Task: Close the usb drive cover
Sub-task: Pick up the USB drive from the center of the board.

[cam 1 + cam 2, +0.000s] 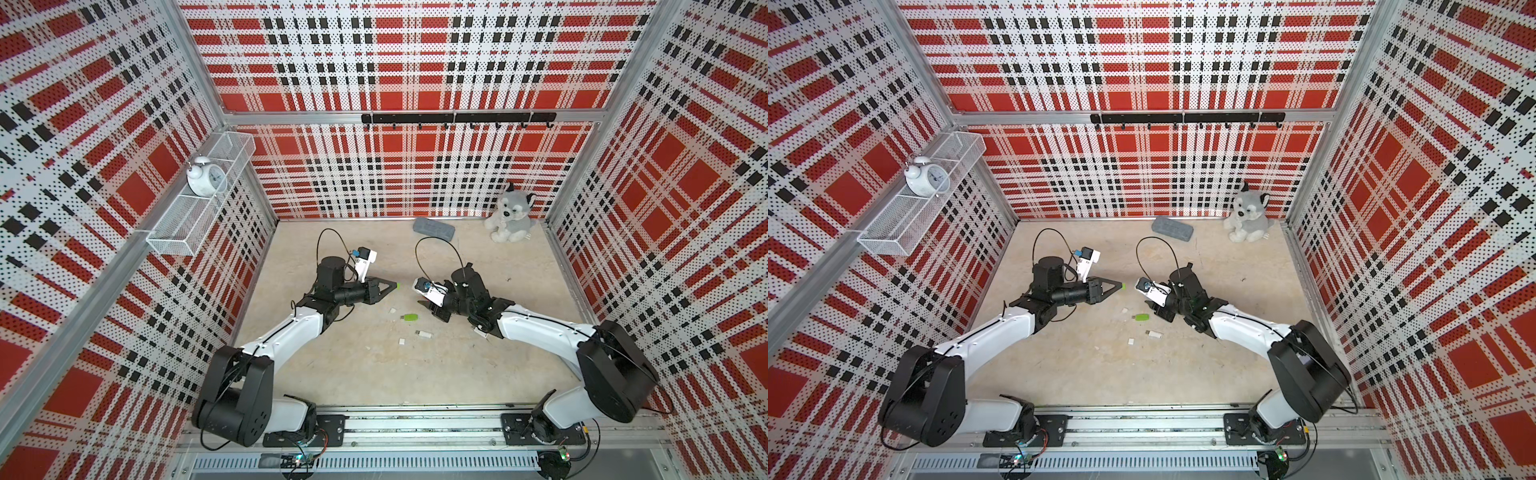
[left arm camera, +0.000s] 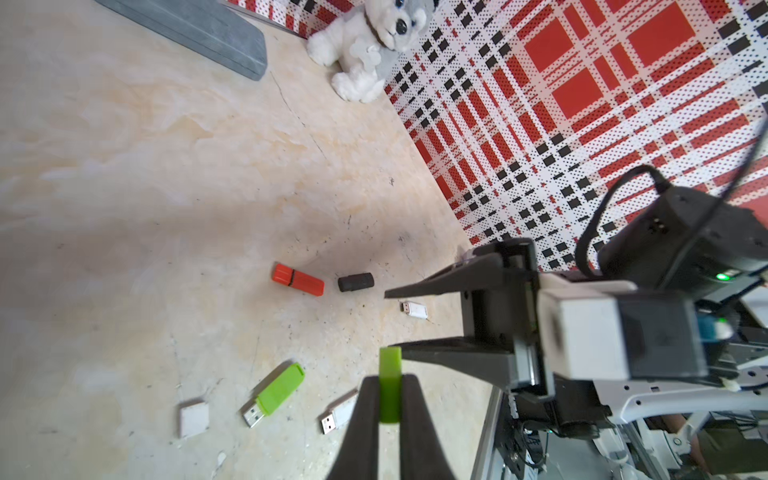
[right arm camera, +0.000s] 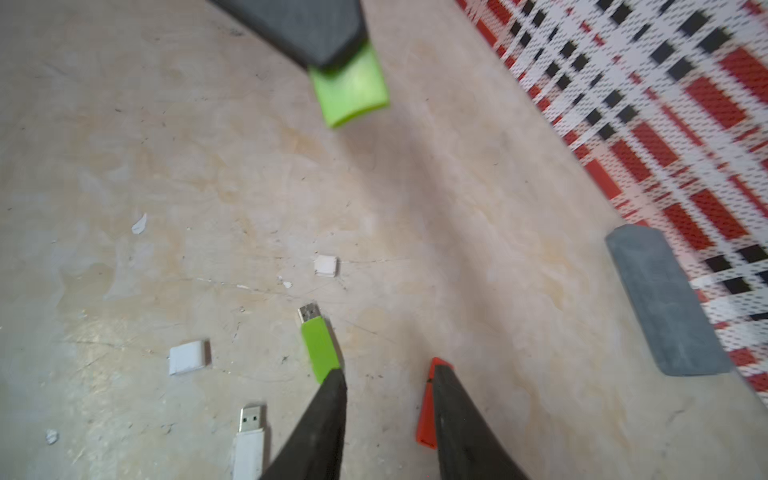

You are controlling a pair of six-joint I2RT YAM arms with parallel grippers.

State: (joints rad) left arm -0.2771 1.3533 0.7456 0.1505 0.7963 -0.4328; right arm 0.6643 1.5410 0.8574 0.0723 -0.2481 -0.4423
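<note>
My left gripper [image 1: 397,286] [image 2: 390,399] hovers above the middle of the table, shut on a green USB cover [image 2: 390,374] [image 3: 353,91] that sticks out past its fingertips. The green USB drive [image 1: 410,318] [image 1: 1141,317] [image 2: 277,390] [image 3: 319,347] lies flat on the table with its metal plug bare. My right gripper [image 1: 428,309] [image 3: 388,370] is open well above the table, still short of the drive, with nothing between its fingers. The two grippers face each other, a short gap apart.
A white uncapped drive [image 1: 424,333] [image 3: 249,444] and two white caps [image 3: 187,357] [image 3: 325,266] lie near the green drive. An orange drive [image 2: 298,279], a black one [image 2: 355,282] and a small white one [image 2: 414,310] sit under my right arm. A grey block [image 1: 434,230] and a plush dog [image 1: 510,216] are at the back.
</note>
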